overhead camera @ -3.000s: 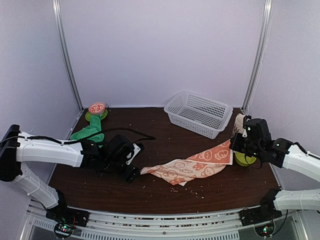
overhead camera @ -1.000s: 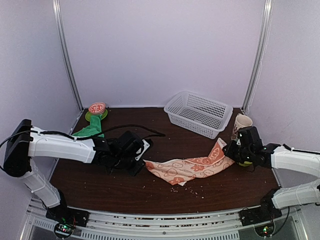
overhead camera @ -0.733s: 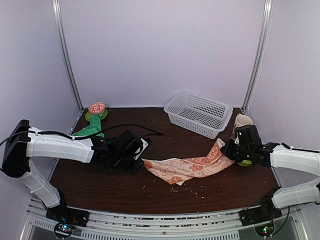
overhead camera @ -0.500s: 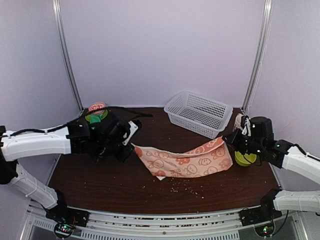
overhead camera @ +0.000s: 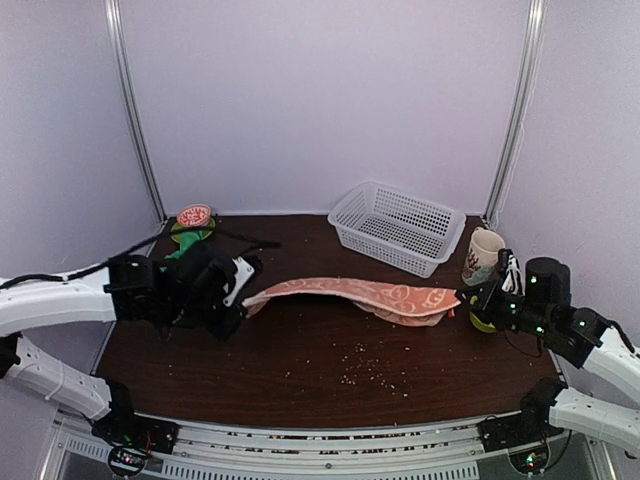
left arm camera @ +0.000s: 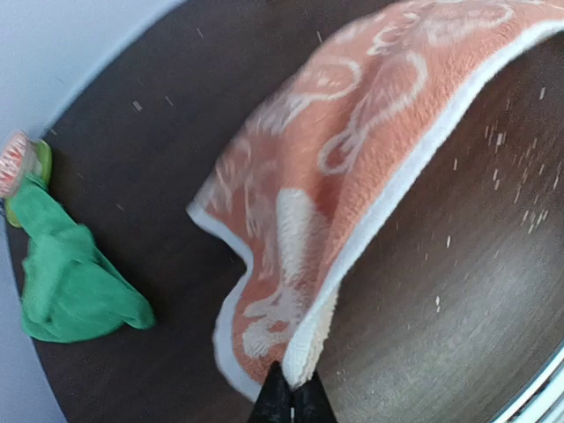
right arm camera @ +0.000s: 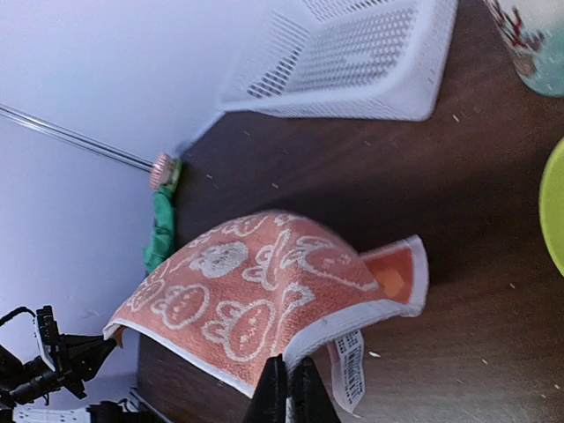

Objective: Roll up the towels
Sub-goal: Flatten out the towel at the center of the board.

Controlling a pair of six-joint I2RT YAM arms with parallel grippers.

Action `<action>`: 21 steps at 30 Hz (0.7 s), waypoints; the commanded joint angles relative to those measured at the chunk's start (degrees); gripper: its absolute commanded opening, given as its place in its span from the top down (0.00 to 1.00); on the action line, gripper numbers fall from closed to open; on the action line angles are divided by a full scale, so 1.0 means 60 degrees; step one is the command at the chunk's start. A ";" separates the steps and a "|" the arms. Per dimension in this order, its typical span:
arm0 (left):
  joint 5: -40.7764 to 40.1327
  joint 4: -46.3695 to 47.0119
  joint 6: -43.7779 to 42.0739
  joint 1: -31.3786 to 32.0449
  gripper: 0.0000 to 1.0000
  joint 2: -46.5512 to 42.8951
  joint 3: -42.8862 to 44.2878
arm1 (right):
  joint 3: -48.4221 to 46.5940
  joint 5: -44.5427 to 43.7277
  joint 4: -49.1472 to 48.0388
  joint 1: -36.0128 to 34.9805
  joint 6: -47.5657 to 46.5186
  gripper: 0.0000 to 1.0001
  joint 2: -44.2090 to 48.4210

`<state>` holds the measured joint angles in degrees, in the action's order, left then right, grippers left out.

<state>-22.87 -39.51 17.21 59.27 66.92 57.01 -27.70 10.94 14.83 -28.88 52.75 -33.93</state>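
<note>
Robot lab test booth: blank white walls, metal corner posts, dark table.

In the top view, the green towel, left of the orange towel, is mostly hidden behind the left arm. A yellow-green thing right of that towel is half covered by the right end effector. In the right wrist view, the mug beyond the towel is cut off, and the towel's tag is too small to read.
</note>
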 commanded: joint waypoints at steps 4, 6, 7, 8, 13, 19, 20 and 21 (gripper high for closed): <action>0.1038 0.2079 0.1159 0.0331 0.92 0.1237 -0.1096 | 0.0427 -0.0687 0.1410 -0.0035 -0.0557 1.00 0.0443; 0.1015 0.1931 0.1145 0.0361 0.71 0.1234 -0.0999 | 0.0402 -0.0832 0.1385 -0.0034 -0.0559 1.00 0.0397; 0.0993 0.1855 0.1132 0.0362 0.59 0.1140 -0.1020 | 0.0399 -0.0897 0.1350 -0.0031 -0.0561 1.00 0.0369; 0.0949 0.1765 0.1149 0.0362 0.50 0.1004 -0.1072 | 0.0389 -0.0957 0.1315 -0.0032 -0.0560 1.00 0.0337; 0.1006 0.1264 0.1429 0.0362 0.36 0.0408 -0.1706 | 0.0424 -0.1118 0.1092 -0.0019 -0.0556 1.00 0.0187; 0.2236 0.1539 0.1852 0.0744 0.39 0.0519 -0.2655 | 0.0435 -0.1213 0.1008 -0.0020 -0.0667 1.00 -0.0001; 0.2388 0.1645 0.1860 0.0994 0.39 0.0621 -0.2710 | 0.0453 -0.1221 0.0997 -0.0020 -0.0675 1.00 -0.0032; 0.2440 0.1697 0.1881 0.1314 0.39 0.0773 -0.2710 | 0.0477 -0.1222 0.0987 -0.0020 -0.0677 1.00 -0.0073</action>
<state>-13.61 -31.68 26.76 62.48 69.63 42.30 -24.27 5.41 22.22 -28.91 49.47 -33.78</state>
